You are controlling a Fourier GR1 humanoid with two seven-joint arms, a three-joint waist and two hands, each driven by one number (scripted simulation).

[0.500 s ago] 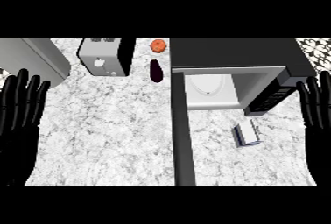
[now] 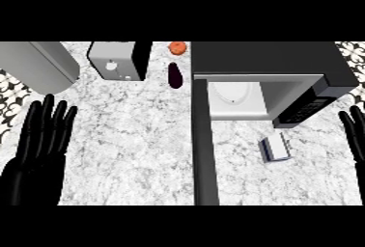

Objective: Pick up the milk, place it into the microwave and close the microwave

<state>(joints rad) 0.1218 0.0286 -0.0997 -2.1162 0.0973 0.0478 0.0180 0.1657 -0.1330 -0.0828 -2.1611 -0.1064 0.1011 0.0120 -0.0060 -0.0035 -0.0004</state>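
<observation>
The milk carton [image 2: 275, 148], small and white with a dark blue side, lies on the marble counter just in front of the microwave [image 2: 285, 65]. The microwave is open, showing a white cavity with a round plate [image 2: 235, 93] inside. Its dark door [image 2: 203, 144] swings out toward me as a long vertical bar. My right hand [image 2: 355, 132] shows at the right edge, fingers straight and up, to the right of the carton and apart from it. My left hand [image 2: 41, 140] rests open at the left edge, far from the carton.
A toaster [image 2: 118, 60] stands at the back, left of centre. Beside it lie a dark eggplant [image 2: 175, 75] and an orange-red fruit [image 2: 177, 47]. A grey rounded appliance [image 2: 39, 65] fills the back left corner. The microwave control panel [image 2: 306, 108] juts toward the carton.
My right hand has slid slightly toward the right edge of the view. The left hand has shifted slightly inward and lower; the carton and door stand as before.
</observation>
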